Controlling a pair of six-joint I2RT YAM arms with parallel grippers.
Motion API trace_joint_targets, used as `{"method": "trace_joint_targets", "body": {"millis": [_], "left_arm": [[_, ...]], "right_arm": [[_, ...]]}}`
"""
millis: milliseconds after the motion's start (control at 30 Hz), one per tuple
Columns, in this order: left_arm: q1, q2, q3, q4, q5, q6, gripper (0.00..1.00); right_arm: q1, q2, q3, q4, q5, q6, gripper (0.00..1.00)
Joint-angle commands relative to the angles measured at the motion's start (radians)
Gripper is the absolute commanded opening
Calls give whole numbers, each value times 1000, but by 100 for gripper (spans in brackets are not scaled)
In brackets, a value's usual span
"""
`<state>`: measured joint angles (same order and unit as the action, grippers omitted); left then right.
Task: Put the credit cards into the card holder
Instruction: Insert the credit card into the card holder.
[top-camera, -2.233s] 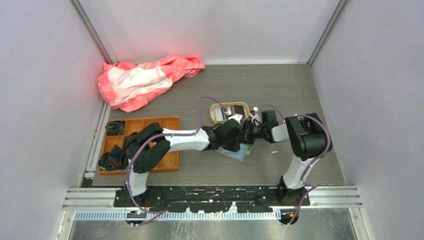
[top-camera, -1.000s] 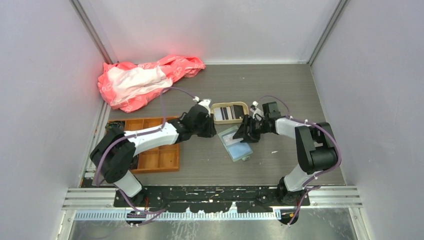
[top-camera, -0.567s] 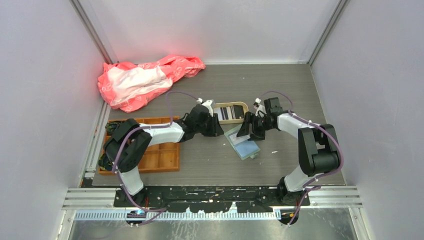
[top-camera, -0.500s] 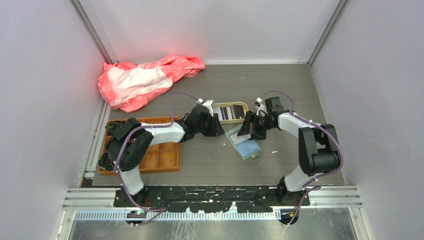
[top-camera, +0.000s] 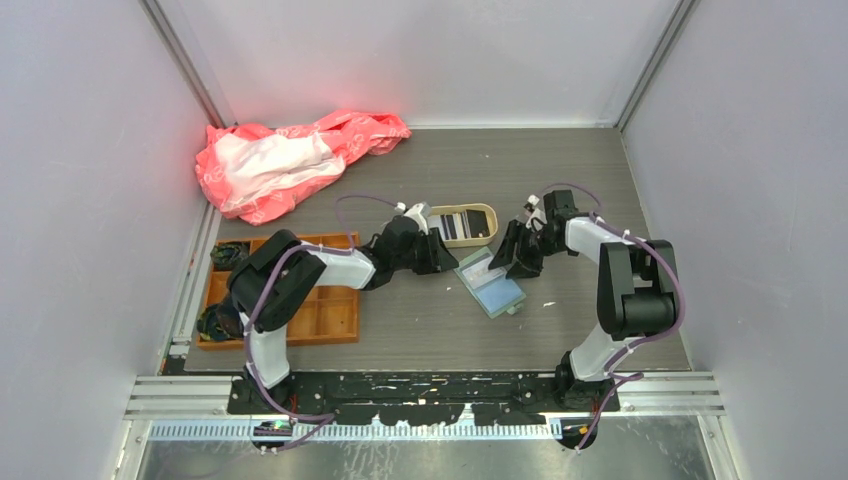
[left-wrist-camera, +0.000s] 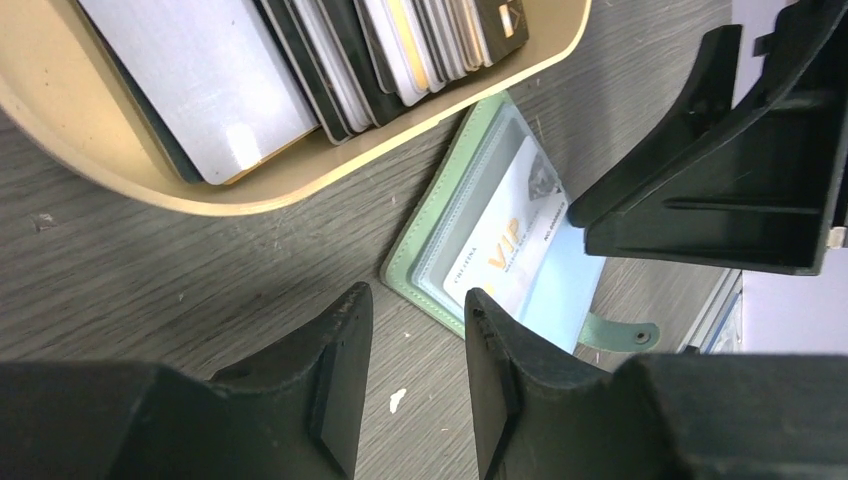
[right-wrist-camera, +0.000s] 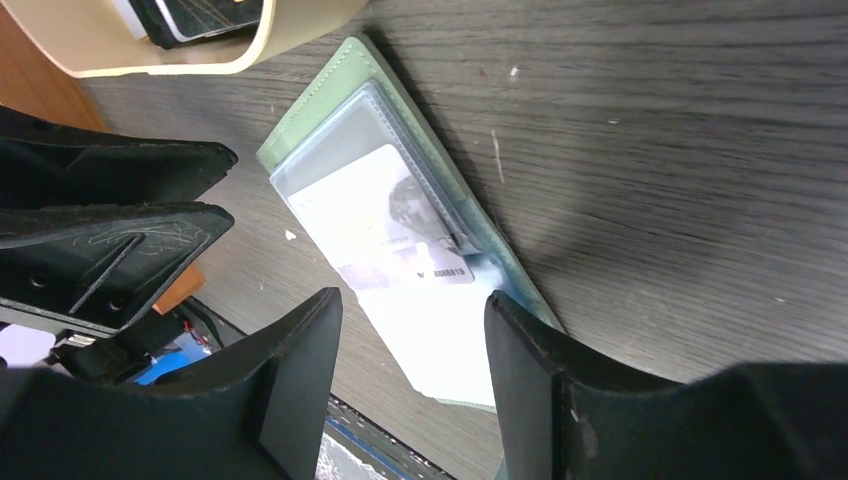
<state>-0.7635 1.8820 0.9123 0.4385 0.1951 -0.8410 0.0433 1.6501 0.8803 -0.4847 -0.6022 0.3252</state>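
Plainly left pincer (left-wrist-camera: 415, 310) and right pincer (right-wrist-camera: 412, 305) gape empty beside the card holder (left-wrist-camera: 438, 210), its card (left-wrist-camera: 510, 240) apparently reading "VIP".

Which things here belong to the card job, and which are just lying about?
Job: credit cards in the beige tray; card holder, open, with a VIP card in its pocket.
Lying about: orange compartment tray; pink-and-white bundle.

Top camera high overhead, wrist cameras close, angled downward, opposed, both showing card holder (left-wrist-camera: 490, 240)
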Motion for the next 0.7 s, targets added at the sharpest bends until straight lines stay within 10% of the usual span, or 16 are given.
{"method": "trace_joint_targets", "body": {"millis": [0,100,333,667], "left_arm": [[-8,7,1,86,-9,-32,40],[-22,13,5,74,-24,-30,41],[-36,10,5,36,-80,-4,40],[-43,51,35,31,-66,40,41]], "right_arm": [[-4,-43,46,-47,72,-60,60],[-9,-60,54,-52,112,-85,57],[-5,-8,69,-98,87,-123,11],[16,106,88,-120,70,-102,7]]}}
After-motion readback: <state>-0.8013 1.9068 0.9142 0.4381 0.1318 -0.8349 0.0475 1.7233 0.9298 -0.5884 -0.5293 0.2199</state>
